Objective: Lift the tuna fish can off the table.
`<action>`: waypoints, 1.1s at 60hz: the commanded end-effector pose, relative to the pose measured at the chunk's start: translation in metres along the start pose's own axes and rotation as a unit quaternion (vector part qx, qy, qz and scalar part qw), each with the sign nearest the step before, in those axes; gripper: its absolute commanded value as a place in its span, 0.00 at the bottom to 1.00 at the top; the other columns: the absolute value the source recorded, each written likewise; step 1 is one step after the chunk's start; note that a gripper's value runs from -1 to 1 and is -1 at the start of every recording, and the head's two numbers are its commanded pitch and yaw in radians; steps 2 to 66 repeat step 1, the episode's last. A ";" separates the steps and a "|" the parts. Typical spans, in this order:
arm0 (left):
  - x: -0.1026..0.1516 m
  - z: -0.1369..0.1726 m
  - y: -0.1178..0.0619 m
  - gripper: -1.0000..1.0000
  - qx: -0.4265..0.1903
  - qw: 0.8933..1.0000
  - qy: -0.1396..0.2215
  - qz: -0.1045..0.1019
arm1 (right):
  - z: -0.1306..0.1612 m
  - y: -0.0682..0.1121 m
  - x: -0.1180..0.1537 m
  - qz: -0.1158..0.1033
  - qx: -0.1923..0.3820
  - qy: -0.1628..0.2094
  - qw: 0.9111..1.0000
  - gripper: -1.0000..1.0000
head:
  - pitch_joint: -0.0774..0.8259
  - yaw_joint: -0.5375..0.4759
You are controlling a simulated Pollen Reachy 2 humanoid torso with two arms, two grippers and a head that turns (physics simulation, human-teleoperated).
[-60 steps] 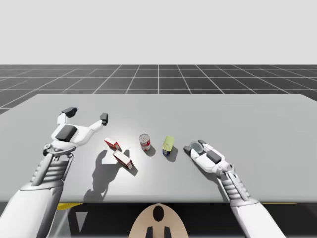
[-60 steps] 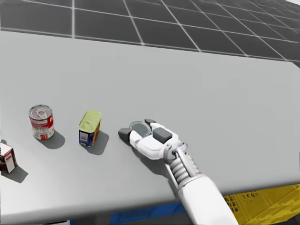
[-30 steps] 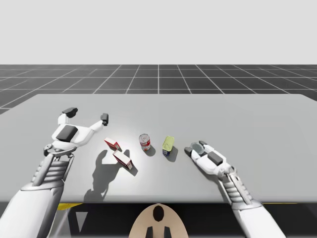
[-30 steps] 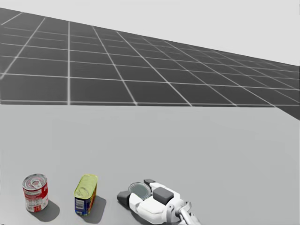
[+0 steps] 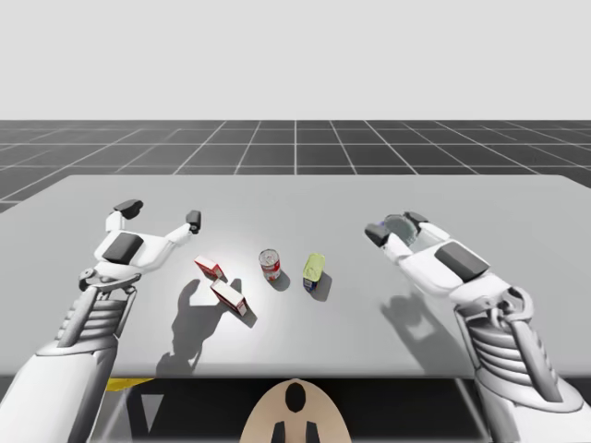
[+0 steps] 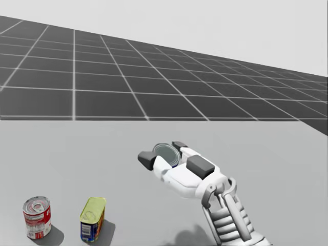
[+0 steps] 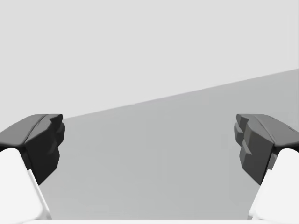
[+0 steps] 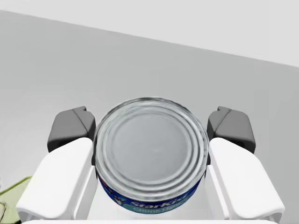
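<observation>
Partly behind right gripper (image 6: 163, 152): tuna can (image 6: 167, 153).

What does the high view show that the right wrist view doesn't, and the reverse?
High view adds: the left gripper, open; a box and a second box; a red can and a yellow can standing beside it.
Right wrist view adds: the tuna can up close, with its lid, its blue side, and both fingers pressed against its sides.
Both: the tuna can held in the right gripper, with the grey table behind.
</observation>
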 end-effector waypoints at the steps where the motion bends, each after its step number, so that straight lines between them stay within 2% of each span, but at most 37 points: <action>1: 0.000 0.000 0.001 0.00 0.002 1.000 0.000 -0.002 | 0.021 -0.003 0.078 0.028 -0.021 -0.119 0.992 1.00 | 0.43 0.17; 66: 0.000 0.000 0.001 0.00 0.002 1.000 0.000 -0.002 | 0.021 -0.003 0.078 0.028 -0.021 -0.119 0.992 1.00 | 0.43 0.17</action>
